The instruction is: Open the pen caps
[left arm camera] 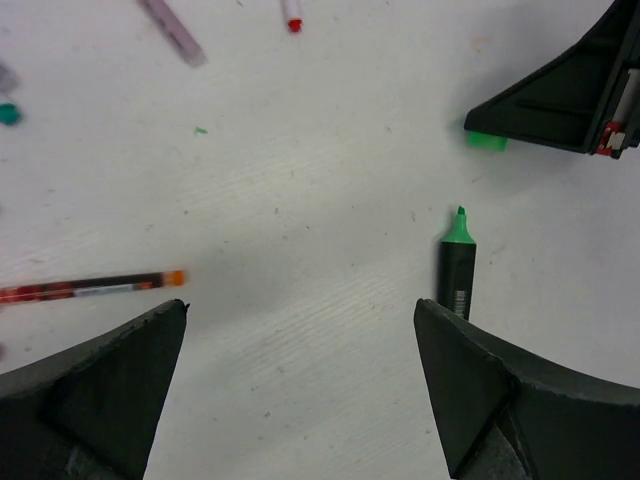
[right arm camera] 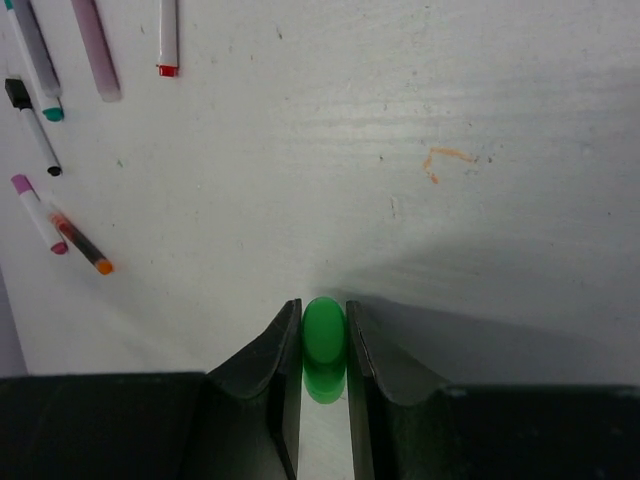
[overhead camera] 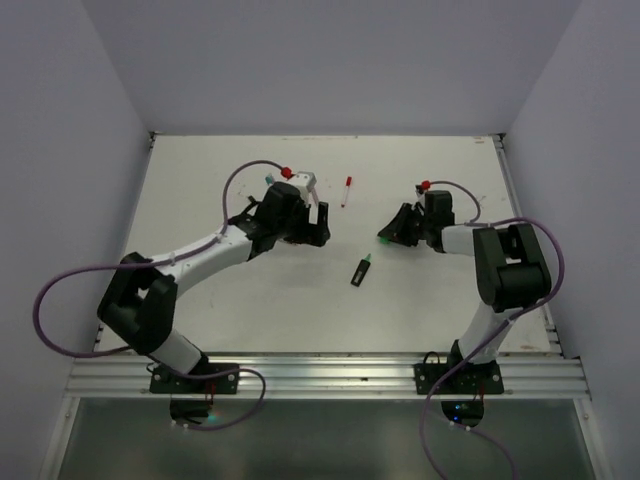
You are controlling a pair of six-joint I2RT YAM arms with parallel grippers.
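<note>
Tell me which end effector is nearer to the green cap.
Right. The right end effector is shut on the green cap; the left end effector stands open, apart from it, near the highlighter.

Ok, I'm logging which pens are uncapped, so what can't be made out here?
Left wrist view: the highlighter, rear end behind a finger of the left gripper; the orange-tipped pen, cut by the left edge.
Right wrist view: the green cap, lower end hidden inside the right gripper.
Top view: the red-tipped pen, too small to judge.

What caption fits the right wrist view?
Right end effector shut on the bright green cap over the white table, several pens lying at upper left.
</note>
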